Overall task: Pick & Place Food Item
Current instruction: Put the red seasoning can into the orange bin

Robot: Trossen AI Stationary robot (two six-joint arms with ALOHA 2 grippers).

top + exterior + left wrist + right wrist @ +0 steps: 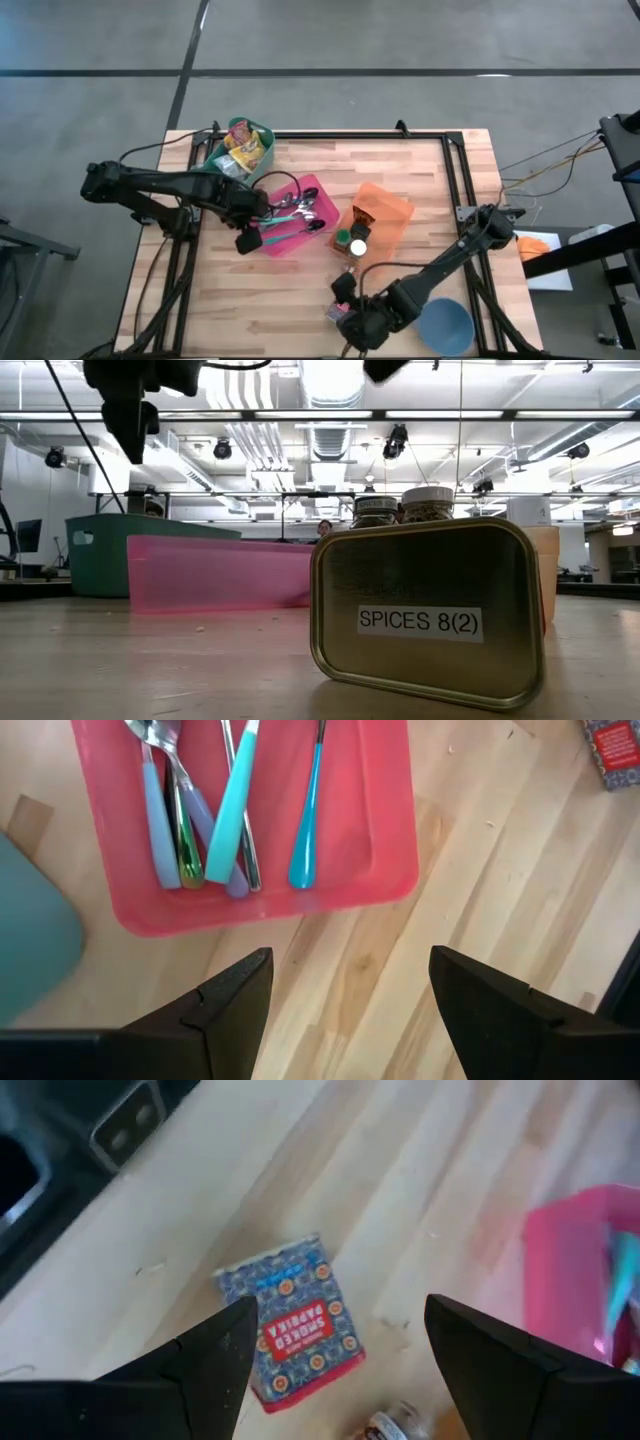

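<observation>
Paprika tin (300, 1335) lies on the table under the spread, empty right gripper (340, 1355).

Pink tray (322, 195) — cutlery (235, 800); blue bowl (447, 327) apart

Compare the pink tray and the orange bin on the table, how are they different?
The pink tray holds cutlery with teal and pastel handles, while the orange bin holds spice jars at its near end. The pink tray sits beside the left gripper; the orange bin lies nearer the table's middle, further toward the right arm's side. Both are open-topped plastic containers lying at an angle.
</observation>
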